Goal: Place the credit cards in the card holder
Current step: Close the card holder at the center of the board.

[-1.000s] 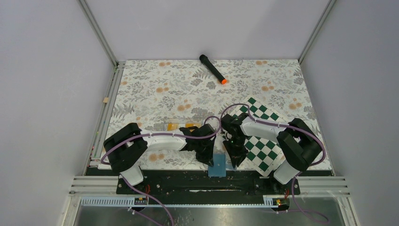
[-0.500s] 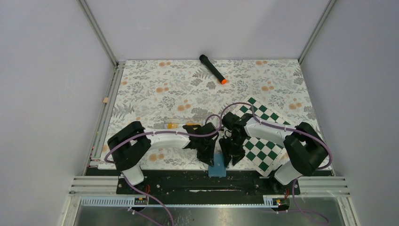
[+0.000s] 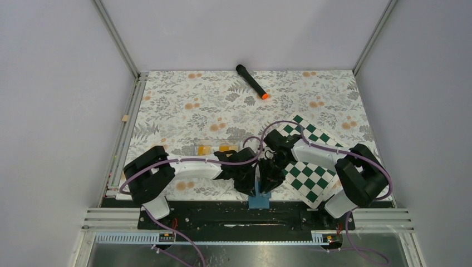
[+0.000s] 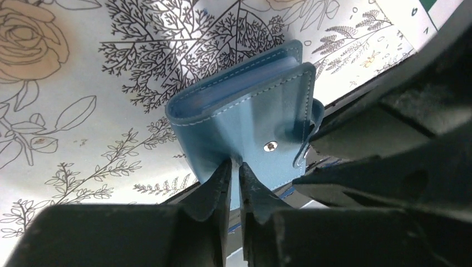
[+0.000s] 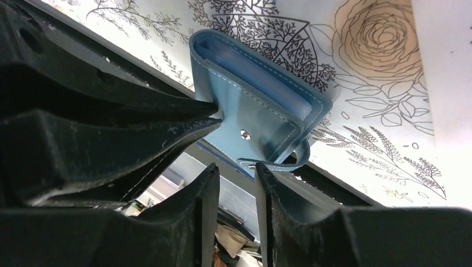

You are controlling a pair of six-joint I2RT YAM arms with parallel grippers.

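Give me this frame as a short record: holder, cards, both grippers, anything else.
card holder: blue, folded, snap tab undone, between both grippers
left gripper: shut on the card holder's lower edge
right gripper: open, tips beside the snap tab
credit cards: two, lying in the clear tray
other: black microphone at the far side, chessboard under the right arm

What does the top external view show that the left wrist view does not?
Only the top view: the credit cards in a clear tray and a black stick with orange tip. Only the left wrist view: the left hand pinching the card holder, and its snap stud. Both: the card holder, the chessboard and the floral cloth.
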